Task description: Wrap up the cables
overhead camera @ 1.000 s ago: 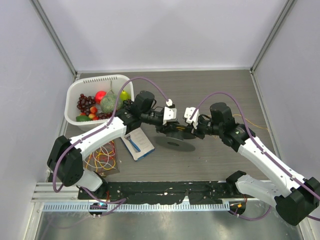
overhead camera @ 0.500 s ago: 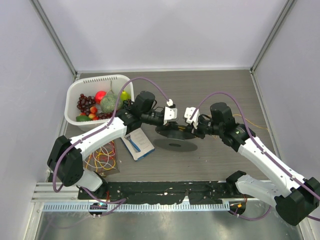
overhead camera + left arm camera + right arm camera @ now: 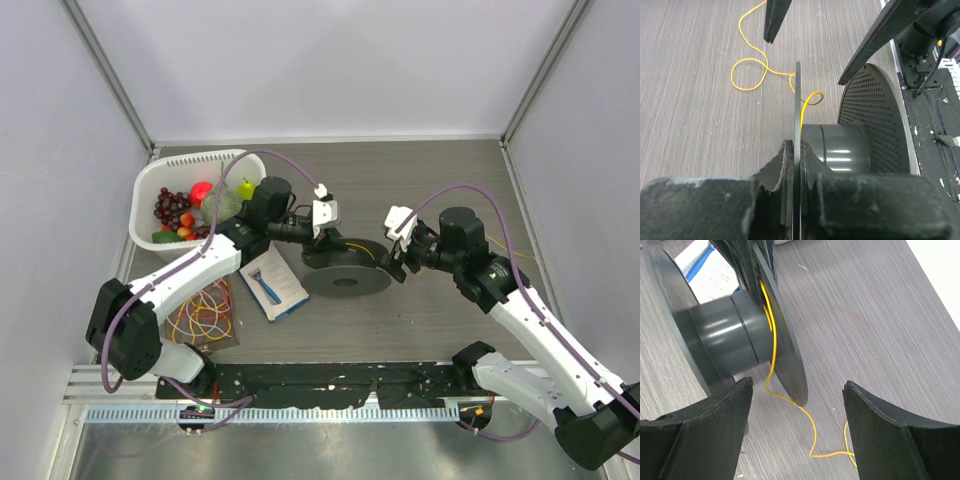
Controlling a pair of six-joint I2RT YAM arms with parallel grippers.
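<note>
**A:** Why does the left claw (image 3: pixel 797 150) pinch one flange of the spool (image 3: pixel 842 145)?

**B:** Probably to hold it up above the bench (image 3: pixel 440 180), leaving the hub free for winding. The right claw (image 3: pixel 797 387) gapes empty beside it.

**A:** And the wire (image 3: pixel 773 352)?

**B:** The wrist views show it leaving the hub and looping loosely over the bench. From above it is hard to trace.

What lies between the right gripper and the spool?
Right wrist view: only bare wooden table and the loose yellow wire, trailing from the spool and down between the fingers of the open right gripper.
</note>
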